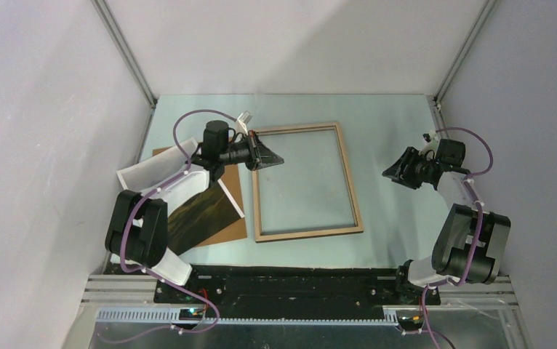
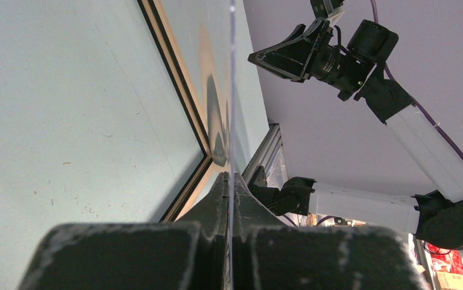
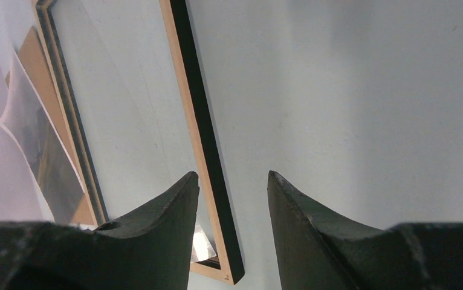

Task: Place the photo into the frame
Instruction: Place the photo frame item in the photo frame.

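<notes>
The large thin rectangular picture frame (image 1: 308, 234) is lying flat near the middle of the pale green table (image 1: 392, 116), with its light-wood back side facing up. In the right wrist view its black front edge is showing along the side.

The left gripper (image 1: 270, 156) is reaching over the far left corner of the frame. Its two black fingers (image 2: 214, 199) are pressing together. In the left wrist view a thin clear edge is running up from between them, and it looks like the clear pane (image 2: 232, 90) of the frame, standing on edge.

The large rectangular photo (image 1: 206, 212), printed with dark mountains and yellow-green hills, is lying to the left of the frame, under the left arm. It is resting on a plain brown hardboard panel (image 1: 221, 234). Its far part is curling upward and showing the white back. The photo is not touching the frame.

The right gripper (image 1: 390, 173) is hanging to the right of the frame, above bare table. Its fingers (image 3: 162, 211) are standing apart with nothing between them, and the near right corner of the frame is showing through the gap.
</notes>
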Robot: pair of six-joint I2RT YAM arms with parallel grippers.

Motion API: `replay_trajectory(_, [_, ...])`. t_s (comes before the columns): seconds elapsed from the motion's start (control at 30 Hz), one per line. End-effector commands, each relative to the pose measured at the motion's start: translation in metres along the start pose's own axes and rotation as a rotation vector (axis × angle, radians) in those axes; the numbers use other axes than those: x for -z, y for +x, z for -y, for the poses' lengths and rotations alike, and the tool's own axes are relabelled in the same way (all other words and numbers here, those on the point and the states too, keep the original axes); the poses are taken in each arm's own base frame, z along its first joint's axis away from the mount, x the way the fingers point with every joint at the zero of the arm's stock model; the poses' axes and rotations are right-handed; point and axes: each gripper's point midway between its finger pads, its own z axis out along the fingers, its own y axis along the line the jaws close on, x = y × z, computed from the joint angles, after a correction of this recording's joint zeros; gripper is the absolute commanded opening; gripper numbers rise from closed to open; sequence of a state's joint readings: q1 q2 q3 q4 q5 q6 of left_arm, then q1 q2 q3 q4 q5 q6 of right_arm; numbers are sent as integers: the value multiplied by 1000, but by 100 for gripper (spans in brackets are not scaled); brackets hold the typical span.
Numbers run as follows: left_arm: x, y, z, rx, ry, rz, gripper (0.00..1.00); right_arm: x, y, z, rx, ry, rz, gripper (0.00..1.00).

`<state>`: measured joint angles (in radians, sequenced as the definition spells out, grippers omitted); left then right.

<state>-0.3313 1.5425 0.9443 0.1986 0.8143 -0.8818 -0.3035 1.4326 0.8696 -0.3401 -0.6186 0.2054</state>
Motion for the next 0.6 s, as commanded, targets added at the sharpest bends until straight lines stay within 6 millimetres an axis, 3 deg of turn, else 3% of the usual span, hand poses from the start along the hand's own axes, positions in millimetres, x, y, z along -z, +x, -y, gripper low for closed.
replay_trajectory(0.0, [5,-5,22,-66,46,31,0,0,-1,-1,13,-13,-1,50])
replay_trajectory(0.57, [2,-3,20,-60,38,29,0,1,-2,0,9,-12,5,50])
